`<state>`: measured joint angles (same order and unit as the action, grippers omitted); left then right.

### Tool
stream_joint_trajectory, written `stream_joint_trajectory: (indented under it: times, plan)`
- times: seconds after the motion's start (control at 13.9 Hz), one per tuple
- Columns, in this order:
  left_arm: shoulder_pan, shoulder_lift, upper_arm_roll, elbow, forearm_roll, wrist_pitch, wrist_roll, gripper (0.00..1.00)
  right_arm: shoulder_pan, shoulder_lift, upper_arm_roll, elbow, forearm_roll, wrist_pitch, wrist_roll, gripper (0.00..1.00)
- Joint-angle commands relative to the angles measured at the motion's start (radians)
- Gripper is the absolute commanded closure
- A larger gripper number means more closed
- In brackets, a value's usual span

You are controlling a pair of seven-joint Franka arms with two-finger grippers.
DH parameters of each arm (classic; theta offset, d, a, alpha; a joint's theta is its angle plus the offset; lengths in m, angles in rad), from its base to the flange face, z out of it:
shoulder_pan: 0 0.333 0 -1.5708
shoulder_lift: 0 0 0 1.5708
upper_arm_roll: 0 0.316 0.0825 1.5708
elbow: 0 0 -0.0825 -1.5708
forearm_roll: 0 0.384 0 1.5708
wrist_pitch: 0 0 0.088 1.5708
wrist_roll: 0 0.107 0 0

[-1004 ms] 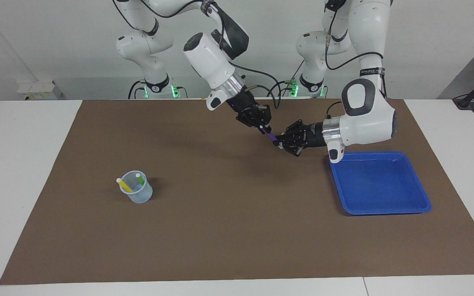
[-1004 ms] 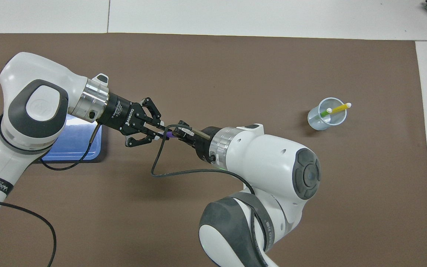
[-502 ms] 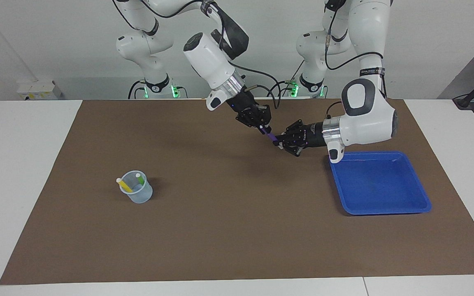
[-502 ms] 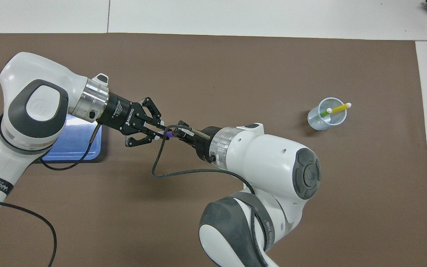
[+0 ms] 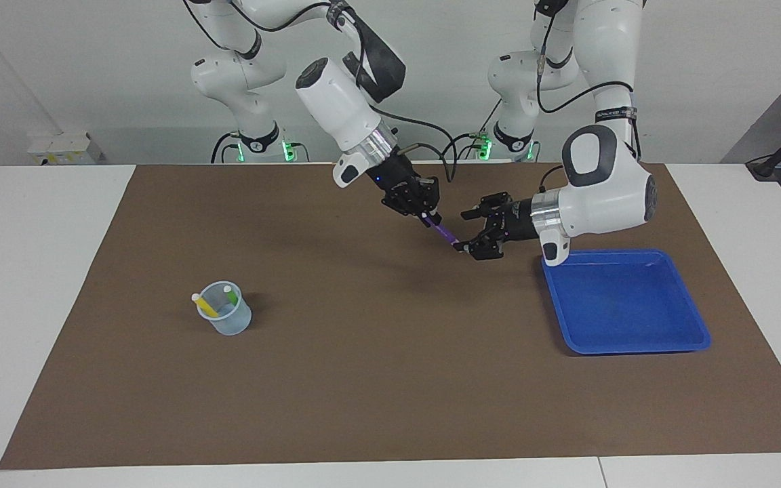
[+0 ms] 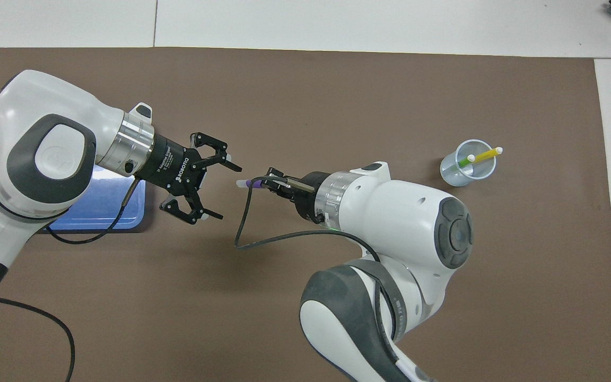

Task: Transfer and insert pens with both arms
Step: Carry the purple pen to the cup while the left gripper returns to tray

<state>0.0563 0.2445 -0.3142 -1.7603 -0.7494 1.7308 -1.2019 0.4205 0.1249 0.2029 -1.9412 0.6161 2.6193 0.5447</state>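
facing: right gripper (image 5: 429, 218) clenching the purple pen (image 5: 443, 232) over the brown mat (image 5: 363, 379), left gripper (image 5: 468, 230) gaping beside its tip | overhead: yellow pen (image 6: 483, 154) and green pen (image 6: 462, 161) standing in the clear cup (image 6: 462, 178), blue tray (image 6: 105, 204) lying under the left arm

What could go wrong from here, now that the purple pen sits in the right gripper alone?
1. The right gripper pinches the purple pen near one end, so it could pivot or slip on the way to the cup.
2. The open left gripper hangs close to the pen's free tip and a swing could clip it.
3. The cup already holds the yellow pen and green pen, which may block insertion.
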Motion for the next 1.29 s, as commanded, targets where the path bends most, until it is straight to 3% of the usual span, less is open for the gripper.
stream_joint_trajectory:
  times: [0.0, 0.36, 0.79, 1.22]
  plan:
    - [-0.038, -0.040, 0.012, 0.002, 0.138, 0.012, -0.007, 0.00, -0.043, -0.002, 0.009, -0.001, 0.007, -0.041, -0.121, 1.00]
    - [-0.073, -0.063, 0.009, 0.025, 0.370, 0.012, 0.079, 0.00, -0.198, -0.013, 0.006, -0.004, -0.010, -0.221, -0.444, 1.00]
    - [-0.087, -0.077, 0.009, 0.030, 0.548, 0.010, 0.313, 0.00, -0.379, -0.028, 0.006, 0.129, -0.330, -0.514, -0.667, 1.00]
    - [-0.079, -0.091, 0.011, 0.057, 0.699, 0.010, 0.668, 0.00, -0.483, -0.048, 0.004, 0.163, -0.522, -0.576, -0.908, 1.00]
